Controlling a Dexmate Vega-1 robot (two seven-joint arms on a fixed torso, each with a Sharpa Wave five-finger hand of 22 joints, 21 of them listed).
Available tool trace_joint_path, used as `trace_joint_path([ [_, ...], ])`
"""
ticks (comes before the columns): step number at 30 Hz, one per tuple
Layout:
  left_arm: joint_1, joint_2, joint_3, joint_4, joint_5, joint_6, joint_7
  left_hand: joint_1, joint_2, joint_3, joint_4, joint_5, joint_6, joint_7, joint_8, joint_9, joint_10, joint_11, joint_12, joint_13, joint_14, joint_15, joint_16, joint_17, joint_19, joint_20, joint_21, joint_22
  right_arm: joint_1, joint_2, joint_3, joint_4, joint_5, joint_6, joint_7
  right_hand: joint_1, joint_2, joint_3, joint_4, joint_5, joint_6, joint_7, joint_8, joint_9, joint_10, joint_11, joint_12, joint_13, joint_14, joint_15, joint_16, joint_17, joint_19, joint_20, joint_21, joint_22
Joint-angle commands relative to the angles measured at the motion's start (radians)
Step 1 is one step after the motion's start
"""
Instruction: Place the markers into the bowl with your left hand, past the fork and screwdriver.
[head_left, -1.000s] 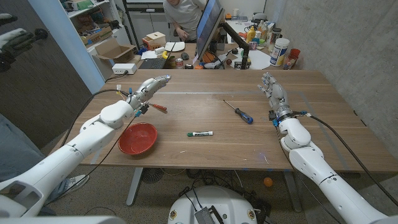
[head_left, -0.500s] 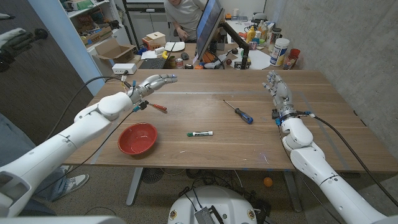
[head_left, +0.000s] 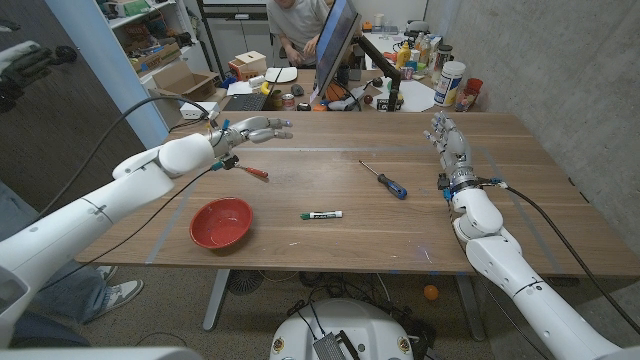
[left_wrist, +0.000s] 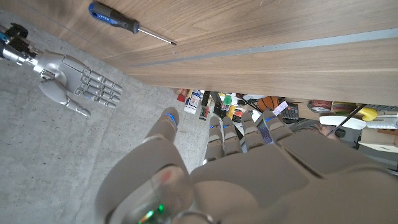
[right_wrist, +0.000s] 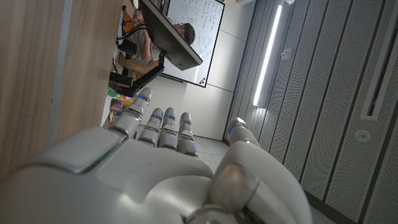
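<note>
- Left robot hand (head_left: 255, 130): upper left of the frame, above the desk (head_left: 330, 240), fingers spread, holding nothing.
- Right robot hand (head_left: 447, 145): upper right, fingers apart, empty.
- Marker (head_left: 322, 215): centre, right of the red bowl (head_left: 222, 221).
- Screwdriver (head_left: 384, 180): right of centre.
- Marker label: unreadable.

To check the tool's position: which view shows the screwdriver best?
The head view: the screwdriver lies whole on the table, with its surroundings visible. The left wrist view shows it too, at the picture's edge. The right wrist view gives nothing useful.
</note>
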Motion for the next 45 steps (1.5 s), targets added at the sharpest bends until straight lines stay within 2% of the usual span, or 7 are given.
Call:
trace_joint_path([
  [1, -0.030, 0.050, 0.029, -0.104, 0.239, 0.083, -0.074, 0.023, 0.000, 0.003, -0.007, 0.009, 0.010, -0.014, 0.011, 0.004, -0.012, -0.002, -0.003, 0.004, -0.017, 0.009, -0.002, 0.004, -0.013, 0.018, 0.000, 0.004, 0.020, 0.009, -0.012, 0.002, -0.002, -0.002, -0.003, -0.001, -0.009, -0.001, -0.002, 0.004, 0.011, -0.002, 0.003, 0.003, 0.011, 0.000, 0.002, 0.006, 0.009, -0.001, 0.008, 0.003, -0.002, 0.005, 0.003, 0.002],
  [10, -0.054, 0.059, 0.052, -0.146, 0.339, 0.098, -0.146, 0.088, -0.013, 0.015, -0.014, 0.006, 0.066, -0.042, 0.029, 0.007, -0.066, 0.000, -0.013, 0.007, -0.060, 0.001, -0.006, 0.006, -0.052, 0.020, -0.002, 0.006, 0.038, 0.021, -0.023, 0.005, -0.004, -0.011, -0.008, -0.004, -0.009, -0.002, -0.001, 0.005, 0.015, -0.003, 0.003, 0.003, 0.014, -0.001, 0.002, 0.006, 0.010, -0.001, 0.008, 0.003, -0.004, 0.006, 0.003, 0.002],
  [26, -0.111, 0.040, 0.107, -0.216, 0.492, 0.157, -0.326, 0.140, -0.028, 0.021, -0.015, 0.004, 0.095, -0.032, 0.037, 0.010, -0.111, 0.007, -0.019, 0.008, -0.093, 0.010, -0.006, 0.007, -0.081, 0.022, -0.002, 0.006, 0.053, 0.032, -0.034, 0.006, -0.001, -0.044, -0.014, -0.008, -0.009, -0.004, -0.001, 0.006, 0.020, -0.004, 0.002, 0.003, 0.020, 0.002, 0.002, 0.006, 0.019, 0.002, 0.009, 0.002, -0.004, 0.005, 0.003, 0.002],
  [32, -0.123, 0.027, 0.128, -0.246, 0.554, 0.203, -0.387, 0.153, -0.036, 0.020, -0.013, 0.003, 0.101, -0.020, 0.038, 0.011, -0.105, 0.013, -0.012, 0.009, -0.083, 0.015, 0.001, 0.007, -0.072, 0.018, 0.006, 0.006, 0.052, 0.034, -0.031, 0.005, -0.008, -0.046, -0.025, -0.012, -0.007, -0.005, -0.001, 0.006, 0.021, -0.004, -0.001, 0.003, 0.027, 0.000, 0.002, 0.006, 0.035, 0.000, 0.014, 0.003, 0.019, -0.003, 0.011, 0.003],
  [34, -0.121, 0.024, 0.142, -0.269, 0.599, 0.224, -0.401, 0.158, -0.039, 0.019, -0.011, 0.002, 0.105, -0.016, 0.038, 0.011, -0.097, 0.013, -0.008, 0.009, -0.079, 0.017, 0.003, 0.007, -0.065, 0.017, 0.009, 0.007, 0.052, 0.037, -0.030, 0.008, -0.006, -0.043, -0.024, -0.012, -0.007, -0.005, -0.001, 0.007, 0.020, -0.004, -0.001, 0.003, 0.027, -0.001, 0.002, 0.006, 0.035, 0.001, 0.014, 0.003, 0.021, -0.003, 0.012, 0.003],
  [43, -0.091, 0.008, 0.150, -0.331, 0.673, 0.252, -0.418, 0.167, -0.042, 0.017, -0.007, 0.001, 0.108, -0.003, 0.036, 0.011, -0.093, 0.024, -0.004, 0.009, -0.070, 0.022, 0.007, 0.007, -0.051, 0.019, 0.016, 0.007, 0.061, 0.045, -0.036, 0.023, -0.002, -0.033, -0.009, -0.015, -0.009, -0.006, -0.001, 0.007, 0.023, -0.005, -0.002, 0.003, 0.030, -0.001, 0.001, 0.006, 0.036, 0.003, 0.014, 0.003, 0.021, -0.002, 0.011, 0.003],
  [45, -0.070, 0.010, 0.163, -0.364, 0.748, 0.270, -0.400, 0.168, -0.043, 0.016, -0.006, 0.001, 0.106, 0.000, 0.035, 0.011, -0.093, 0.028, -0.003, 0.009, -0.069, 0.024, 0.007, 0.007, -0.049, 0.020, 0.016, 0.007, 0.064, 0.046, -0.037, 0.028, 0.001, -0.030, -0.003, -0.015, -0.009, -0.007, -0.001, 0.007, 0.024, -0.005, -0.002, 0.003, 0.031, 0.000, 0.001, 0.006, 0.036, 0.003, 0.013, 0.003, 0.021, -0.003, 0.011, 0.003],
])
